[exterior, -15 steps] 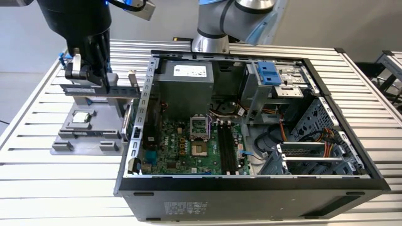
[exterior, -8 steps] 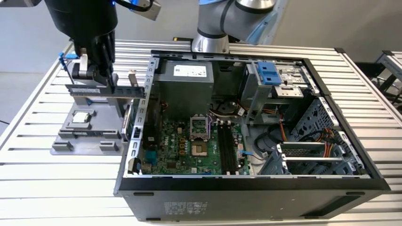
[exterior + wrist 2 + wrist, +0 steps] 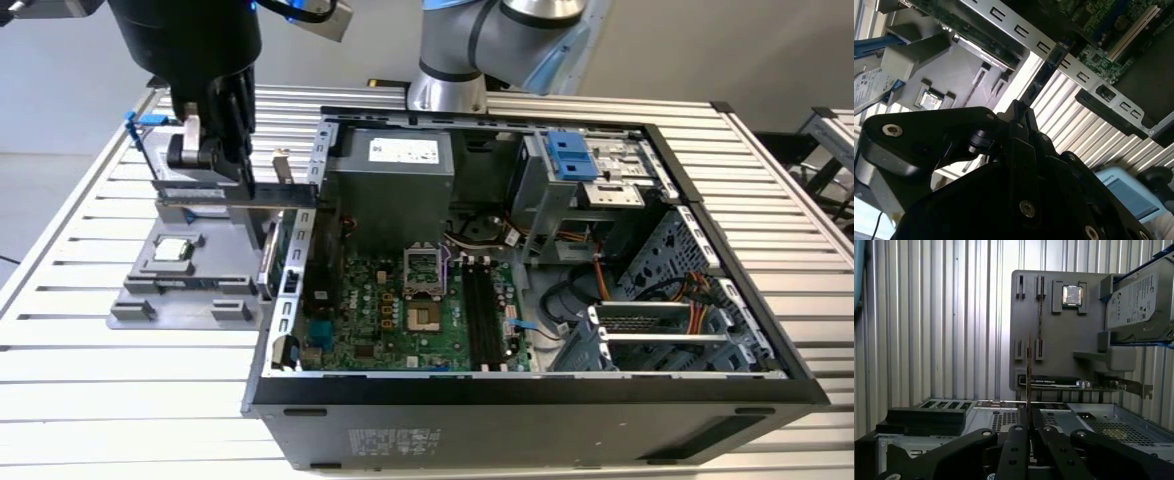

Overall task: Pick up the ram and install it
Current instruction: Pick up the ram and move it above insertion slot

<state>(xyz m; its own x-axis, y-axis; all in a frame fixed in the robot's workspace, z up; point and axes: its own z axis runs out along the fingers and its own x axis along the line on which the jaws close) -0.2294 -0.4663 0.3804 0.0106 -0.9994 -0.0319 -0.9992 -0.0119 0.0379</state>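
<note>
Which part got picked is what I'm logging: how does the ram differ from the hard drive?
The ram is a thin stick seen edge-on in the first wrist view; the hard drive is a broad silver box with a white label. The ram is clamped in the gripper; the hard drive rests on the grey fixture. Both are by that fixture.

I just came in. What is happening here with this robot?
The arm's gripper is shut on the ram, a thin stick seen edge-on in the first wrist view, and holds it above the grey parts holder, beside the open computer case. The long black slots on the motherboard are empty, so the ram is picked up but not yet installed.
</note>
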